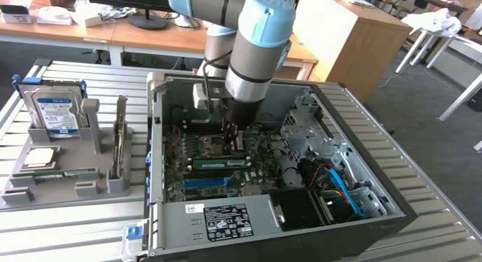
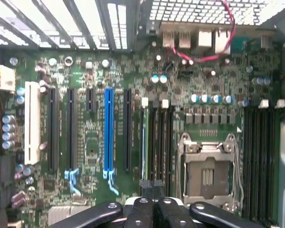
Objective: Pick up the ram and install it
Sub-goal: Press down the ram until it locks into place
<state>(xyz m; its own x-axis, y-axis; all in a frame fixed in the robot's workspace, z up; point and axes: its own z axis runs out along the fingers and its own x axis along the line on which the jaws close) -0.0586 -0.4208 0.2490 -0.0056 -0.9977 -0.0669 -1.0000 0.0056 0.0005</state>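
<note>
1. The gripper [image 2: 151, 190] hangs inside the open computer case [image 1: 391, 177], fingers pressed together – holding nothing.
2. The ram [image 1: 219, 162] sits in a motherboard [image 2: 85, 142] slot just beside the fingertips.

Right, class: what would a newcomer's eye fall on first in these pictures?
First the robot arm, plunging into the open computer case in the middle of the exterior view. Next the green motherboard with its blue slot. On the exterior view's left, a grey tray holds a hard drive.
</note>
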